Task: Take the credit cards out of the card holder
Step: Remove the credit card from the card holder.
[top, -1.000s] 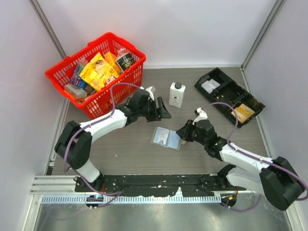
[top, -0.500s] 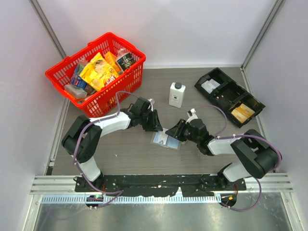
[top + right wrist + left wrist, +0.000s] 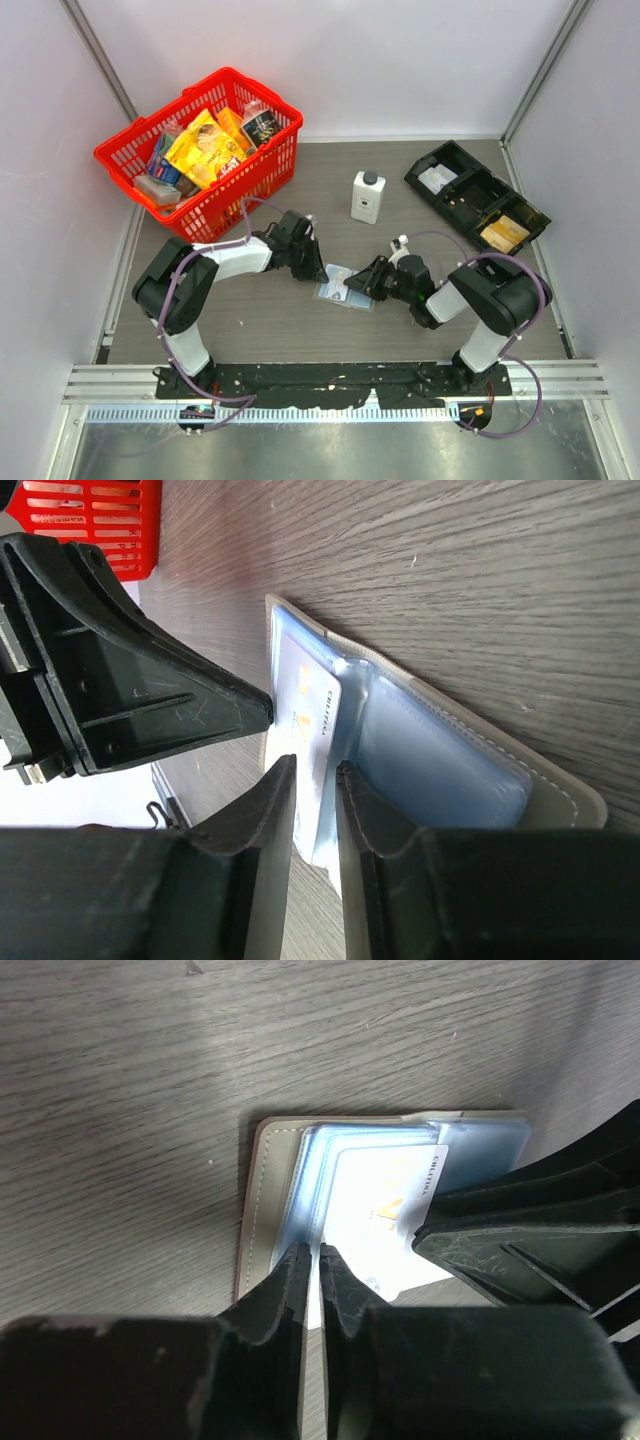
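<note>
The card holder lies opened flat on the grey wood-grain surface, roughly in the middle, with the two arms meeting over it from either side. The credit cards sit inside it: a white card on top, tucked among pale blue sleeves, and the taupe cover shows as a stitched border around them.

The left hand is down at the holder's left side. In its wrist view its fingers stand almost together, only a thin slit between them, and their tips are at the left edge of the cards – whether they pinch anything cannot be told.

The right hand comes in from the opposite side, its tips just beside those of the left hand. Its fingers are parted by a narrow gap, and the white card's edge runs into that gap – a firm grip on it cannot be made out.

A red basket full of packets stands at the far left, a white bottle behind the holder, and a black tray at the far right, all well apart from the holder.
</note>
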### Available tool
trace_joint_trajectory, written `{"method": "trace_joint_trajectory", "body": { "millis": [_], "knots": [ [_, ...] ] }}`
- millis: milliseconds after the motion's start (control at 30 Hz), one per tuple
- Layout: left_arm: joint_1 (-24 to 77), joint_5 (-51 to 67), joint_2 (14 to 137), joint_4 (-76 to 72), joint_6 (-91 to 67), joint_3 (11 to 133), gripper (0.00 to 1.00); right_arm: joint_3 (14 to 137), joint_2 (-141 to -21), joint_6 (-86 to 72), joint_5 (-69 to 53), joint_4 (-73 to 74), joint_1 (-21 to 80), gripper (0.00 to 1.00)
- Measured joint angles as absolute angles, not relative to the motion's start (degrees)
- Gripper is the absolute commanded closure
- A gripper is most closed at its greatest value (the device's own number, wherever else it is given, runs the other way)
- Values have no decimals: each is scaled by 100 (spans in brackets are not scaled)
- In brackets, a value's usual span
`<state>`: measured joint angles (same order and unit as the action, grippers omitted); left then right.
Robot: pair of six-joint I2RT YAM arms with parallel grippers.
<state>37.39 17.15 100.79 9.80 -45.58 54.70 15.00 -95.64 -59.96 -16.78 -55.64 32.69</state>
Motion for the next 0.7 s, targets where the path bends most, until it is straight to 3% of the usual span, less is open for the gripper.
{"method": "trace_joint_trajectory", "body": {
  "millis": [233,400,700],
  "knots": [
    [3715,1699,10038,873,-4600,5356,91,1435,-10066,-6222,-1973,-6361,3210,89],
    [3710,1667,10027,864,-4606,5332,100,1367,-10200,-6342,-2130,-6718,3159,99],
    [3712,1658,10022,864,-4611,5332,100,1094,-10189,-6388,-2521,-6993,2812,99]
  ]
}}
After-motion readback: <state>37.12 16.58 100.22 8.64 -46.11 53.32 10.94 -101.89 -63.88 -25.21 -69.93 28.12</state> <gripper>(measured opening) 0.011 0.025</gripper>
